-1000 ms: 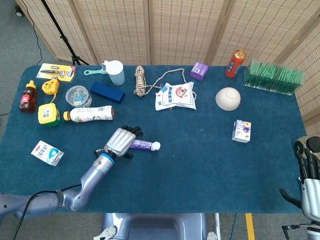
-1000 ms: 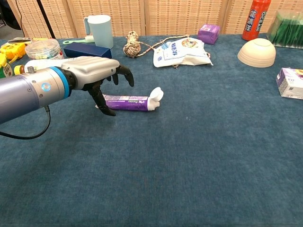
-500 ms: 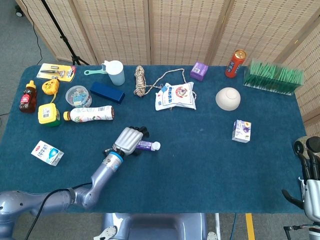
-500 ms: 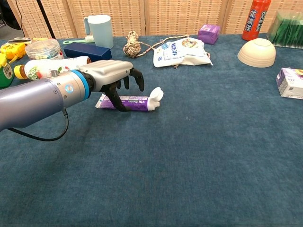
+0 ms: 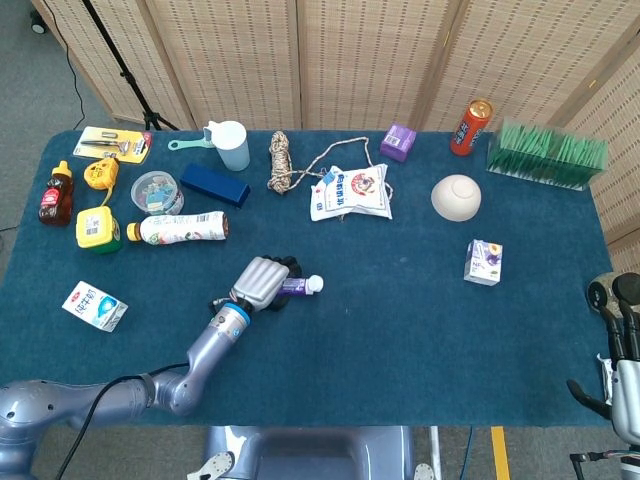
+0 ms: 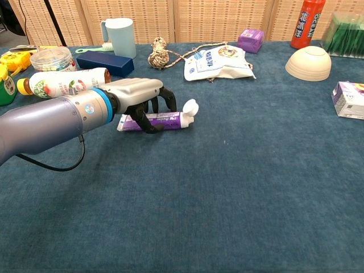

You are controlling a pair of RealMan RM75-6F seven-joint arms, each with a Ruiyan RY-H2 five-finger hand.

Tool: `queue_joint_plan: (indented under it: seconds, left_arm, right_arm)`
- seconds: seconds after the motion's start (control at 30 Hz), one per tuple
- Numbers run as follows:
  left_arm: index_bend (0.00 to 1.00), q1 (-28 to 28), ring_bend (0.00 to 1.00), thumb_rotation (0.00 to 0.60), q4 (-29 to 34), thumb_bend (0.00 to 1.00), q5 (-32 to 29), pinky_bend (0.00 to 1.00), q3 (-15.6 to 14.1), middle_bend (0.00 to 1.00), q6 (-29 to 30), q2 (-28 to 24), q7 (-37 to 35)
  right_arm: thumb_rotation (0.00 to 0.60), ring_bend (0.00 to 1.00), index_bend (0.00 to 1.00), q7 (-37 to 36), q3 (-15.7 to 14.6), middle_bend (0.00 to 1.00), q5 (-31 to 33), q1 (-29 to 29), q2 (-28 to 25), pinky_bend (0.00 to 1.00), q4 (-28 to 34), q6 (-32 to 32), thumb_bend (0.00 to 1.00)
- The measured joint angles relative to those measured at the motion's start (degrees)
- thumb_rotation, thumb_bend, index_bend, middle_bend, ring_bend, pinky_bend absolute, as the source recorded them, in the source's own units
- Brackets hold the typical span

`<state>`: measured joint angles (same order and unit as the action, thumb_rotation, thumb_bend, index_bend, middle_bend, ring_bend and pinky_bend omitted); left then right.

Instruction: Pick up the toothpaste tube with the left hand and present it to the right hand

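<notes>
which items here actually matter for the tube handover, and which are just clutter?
In play:
toothpaste tube
left hand, fingers curled around the tube
right hand, at the table's right edge, away from the tube

Clutter:
white bowl
orange bottle
purple carton
blue box
rope coil
snack bag

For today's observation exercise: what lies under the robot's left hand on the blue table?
Under the left hand lies the purple toothpaste tube, white cap poking out right. The hand covers the tube's middle, so contact there cannot be seen.

Screened lab: prop-strewn table (image 5: 400, 330)
</notes>
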<state>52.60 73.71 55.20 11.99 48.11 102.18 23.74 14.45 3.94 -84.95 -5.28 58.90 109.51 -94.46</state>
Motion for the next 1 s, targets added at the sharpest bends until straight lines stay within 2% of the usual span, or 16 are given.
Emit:
queue_joint_plan:
  seconds: [1.0]
  left_arm:
    - [0.33,0.86,0.33,0.6,0.18,0.38,-2.24,0.34,0.22,0.26,0.44,0.99,0.77]
  right_arm:
    - [0.6,0.0,0.05,-0.68,-0.2,0.0,-0.07,-0.65,-0.31,0.0,-0.24,-0.64,0.0]
